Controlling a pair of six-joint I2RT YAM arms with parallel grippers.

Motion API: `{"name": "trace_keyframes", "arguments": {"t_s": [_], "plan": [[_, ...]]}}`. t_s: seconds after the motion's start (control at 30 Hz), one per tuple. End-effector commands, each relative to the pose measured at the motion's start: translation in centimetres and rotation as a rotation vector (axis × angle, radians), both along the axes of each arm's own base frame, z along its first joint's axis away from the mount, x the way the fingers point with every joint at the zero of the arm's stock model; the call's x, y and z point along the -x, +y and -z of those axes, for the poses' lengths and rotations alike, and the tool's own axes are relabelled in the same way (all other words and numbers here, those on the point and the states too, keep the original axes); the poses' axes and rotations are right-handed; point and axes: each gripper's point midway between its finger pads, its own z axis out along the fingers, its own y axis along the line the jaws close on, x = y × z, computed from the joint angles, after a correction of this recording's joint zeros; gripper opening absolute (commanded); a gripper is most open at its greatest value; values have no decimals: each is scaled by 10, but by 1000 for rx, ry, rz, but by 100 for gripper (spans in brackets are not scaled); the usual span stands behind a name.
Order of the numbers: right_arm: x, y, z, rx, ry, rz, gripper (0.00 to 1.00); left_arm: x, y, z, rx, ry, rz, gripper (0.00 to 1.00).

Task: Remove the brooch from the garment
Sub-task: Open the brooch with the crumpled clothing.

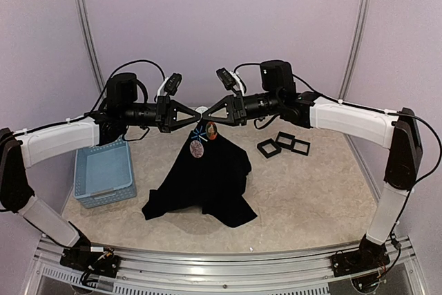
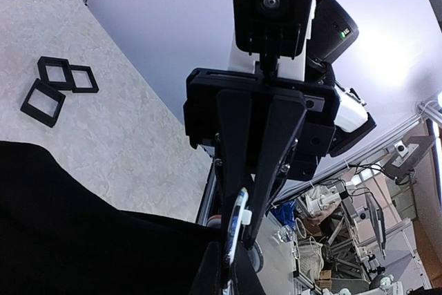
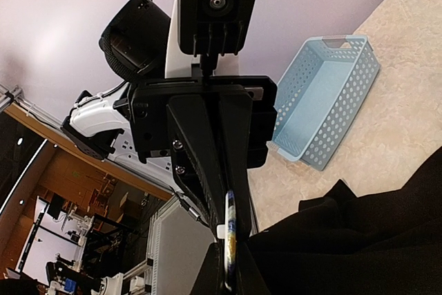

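Hazard: pinching garment (image 1: 207, 184) neck in fully closed left end effector (image 1: 194, 117) and right end effector (image 1: 208, 112) above worktop (image 1: 311, 184), risking dropped or torn cloth when tugging brooch (image 1: 197, 148).

A light-blue basket (image 1: 81, 174) with little holes sits at the left of the top view. Three black square frames (image 1: 293, 143) lie close together at the right, on the speckled tan table (image 1: 311, 191).

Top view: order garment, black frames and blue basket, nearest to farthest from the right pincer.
From the right pincer:
1. garment, hanging from it
2. black frames, on the right
3. blue basket, far left
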Motion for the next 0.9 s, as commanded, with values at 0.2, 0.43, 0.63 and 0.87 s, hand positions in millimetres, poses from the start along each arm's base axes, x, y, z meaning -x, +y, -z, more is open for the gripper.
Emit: {"name": "trace_keyframes", "arguments": {"t_s": [0.2, 0.43, 0.63, 0.87], "plan": [[-31, -2, 77, 254, 149, 163, 0, 15, -6, -32, 35, -83, 35, 0], [-44, -13, 101, 317, 226, 232, 0, 19, -6, -37, 36, -97, 46, 0], [-52, -21, 122, 353, 300, 270, 0, 23, -8, -42, 34, -113, 57, 0], [-55, -22, 135, 355, 355, 261, 0, 25, -11, -43, 38, -115, 79, 0]]}}
